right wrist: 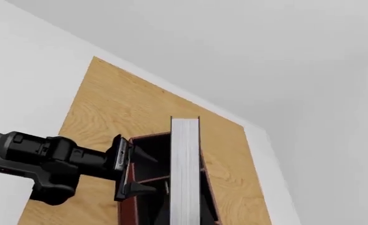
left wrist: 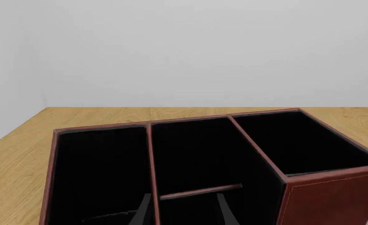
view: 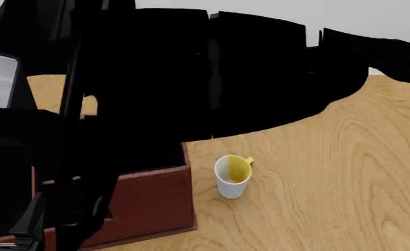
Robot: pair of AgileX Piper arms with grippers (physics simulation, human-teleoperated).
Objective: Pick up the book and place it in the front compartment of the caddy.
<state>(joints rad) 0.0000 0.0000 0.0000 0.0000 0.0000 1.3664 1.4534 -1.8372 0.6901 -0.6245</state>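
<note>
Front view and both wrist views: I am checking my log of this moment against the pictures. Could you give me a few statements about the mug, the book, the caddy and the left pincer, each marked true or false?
1. The white mug with a yellow inside stands upright on the wooden table, outside the red-brown boxy caddy. True.
2. The thin book with white pages lies flat on the table. False: the right wrist view shows it page-edge on, over the caddy.
3. The caddy's sections hold pens. False: the left wrist view shows only bare black insides.
4. The left pincer is open. True.
</note>
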